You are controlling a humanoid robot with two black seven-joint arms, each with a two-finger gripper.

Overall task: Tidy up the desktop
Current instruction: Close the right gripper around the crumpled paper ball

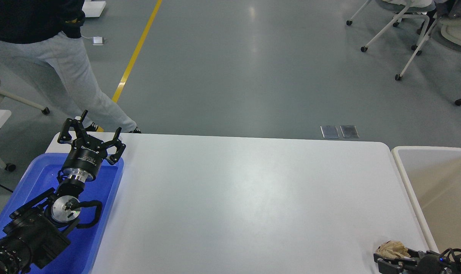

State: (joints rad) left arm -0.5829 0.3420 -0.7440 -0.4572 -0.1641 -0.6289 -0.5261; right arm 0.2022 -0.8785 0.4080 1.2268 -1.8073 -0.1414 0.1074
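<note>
The white desktop (pixel 245 198) fills the middle of the head view. A crumpled beige paper ball (pixel 392 249) lies at its near right corner. My right gripper (pixel 396 258) is low at the bottom right edge, its dark fingers open against the paper ball from the near side. My left gripper (pixel 101 123) is open and empty, held up over the far end of the blue tray (pixel 32 179) at the desktop's left end.
A beige white-rimmed bin (pixel 436 182) stands against the desktop's right edge. A person in grey trousers (pixel 63 72) stands beyond the far left corner. Wheeled chairs (pixel 405 34) are at the far right on the floor.
</note>
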